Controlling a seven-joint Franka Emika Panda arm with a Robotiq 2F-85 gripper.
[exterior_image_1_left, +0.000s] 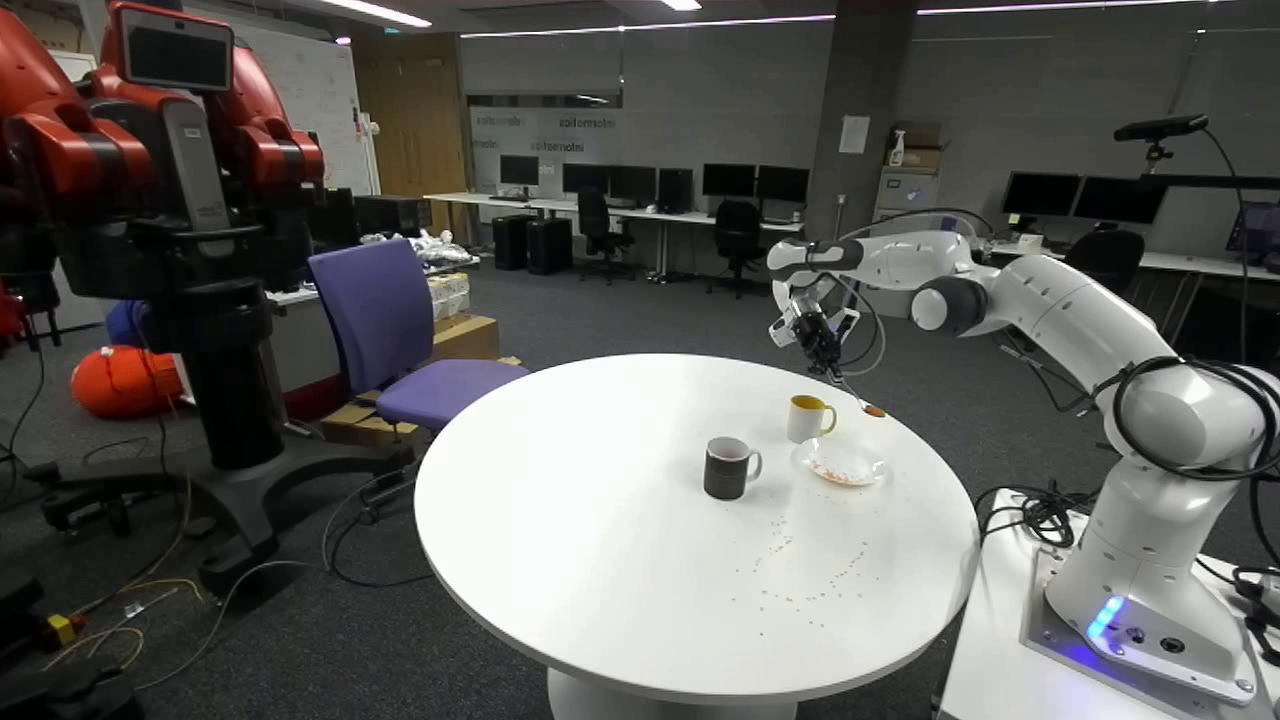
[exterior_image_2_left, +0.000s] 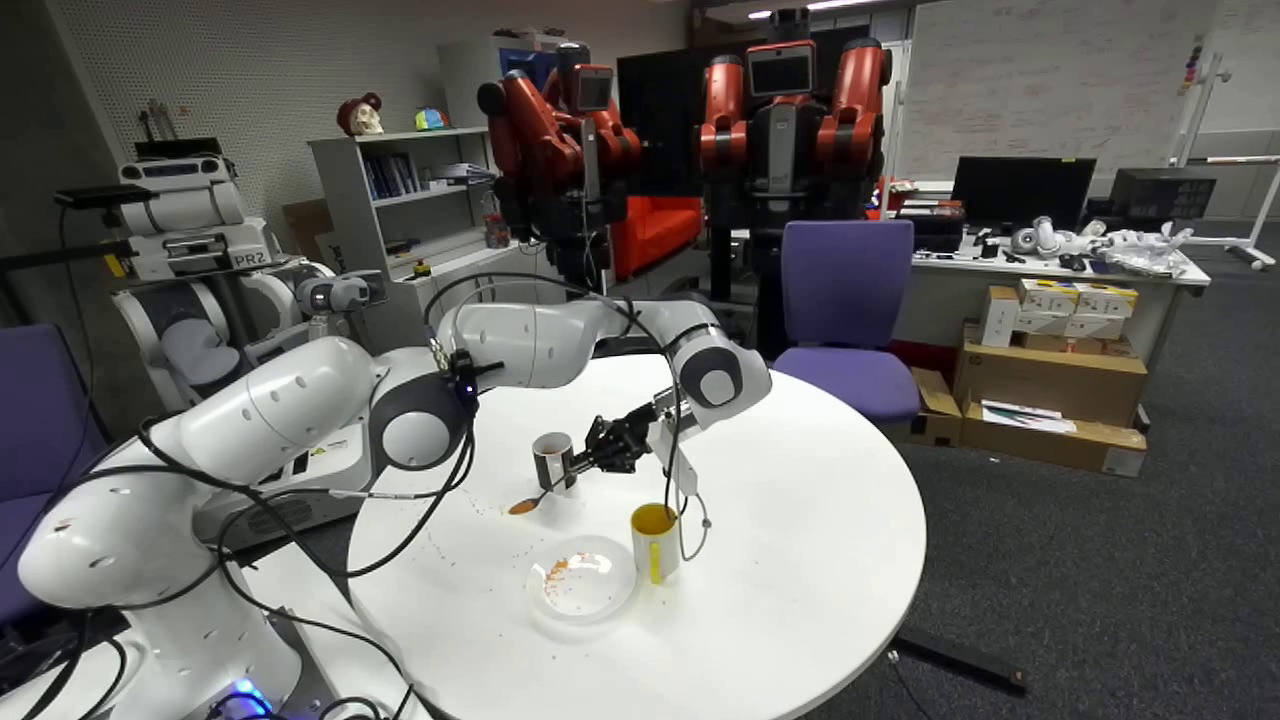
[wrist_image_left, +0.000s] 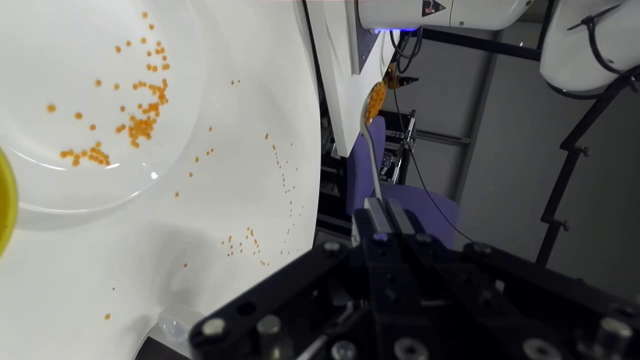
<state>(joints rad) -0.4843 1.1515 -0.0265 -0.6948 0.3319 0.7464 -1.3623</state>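
1. Metal spoon (wrist_image_left: 370, 145): raised over the desk (exterior_image_2_left: 800, 520), bowl loaded with orange pellets (wrist_image_left: 375, 102).
2. Claw (wrist_image_left: 384, 202): jaws narrow, clamped on spoon handle.
3. White plate (exterior_image_2_left: 605, 590): near half of desk in an exterior view, pellets on it.
4. Yellow-handled mug (exterior_image_2_left: 645, 545): just right of plate, contact unclear.
5. Black-and-white mug (exterior_image_2_left: 545, 468): farther back, left.
6. Loose pellets (wrist_image_left: 251, 232) scattered near plate.

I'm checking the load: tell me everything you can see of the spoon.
The spoon looks like grey metal, with a slim, slightly curved handle and a bowl filled with small orange bits. The shut gripper pinches the handle. In both exterior views it slopes down toward the bowl, apparently held above the white table and touching nothing else.
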